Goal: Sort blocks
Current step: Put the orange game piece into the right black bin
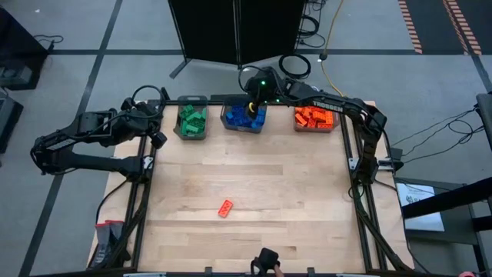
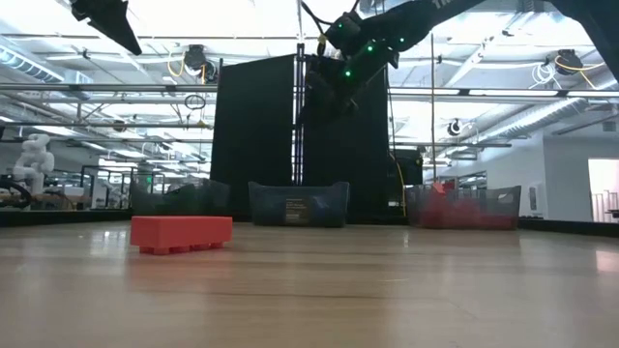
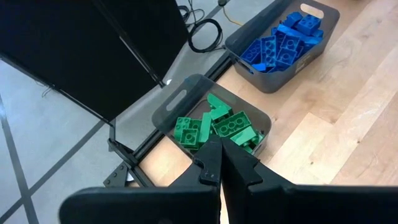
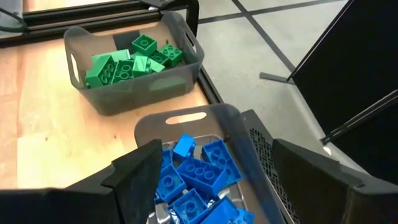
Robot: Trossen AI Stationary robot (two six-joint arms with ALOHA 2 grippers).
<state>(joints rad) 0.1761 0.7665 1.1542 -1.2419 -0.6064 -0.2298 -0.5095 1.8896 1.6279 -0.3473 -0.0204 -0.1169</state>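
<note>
Clearly the sorting is almost finished, judging by how the blocks lie. At the upper left of the high view the left gripper (image 1: 157,138) waits just beside the bin of green blocks (image 1: 191,121); its fingers (image 3: 211,163) are pressed together on nothing, so that arm looks parked out of the way.

Next to the right, in the upper middle, the right gripper (image 1: 251,108) hangs over the bin of blue blocks (image 1: 244,118). Its fingers (image 4: 140,177) stand wide apart with only blue blocks (image 4: 199,177) beneath them and nothing between them. That pose fits a drop into this bin, since blue goes with blue. One small blue block (image 4: 183,147) sits on top of the heap; whether it has settled or is falling I cannot quite tell.

Farther right, at the upper right of the table, the bin of orange-red blocks (image 1: 314,118) stands alone, well apart from both grippers.

Lower down, a little left of centre on the wooden table (image 1: 292,192), lies a single orange-red block (image 1: 225,208), studs down, far from all three bins. It seems to be the last one left to sort, and it belongs in the right-hand bin.
</note>
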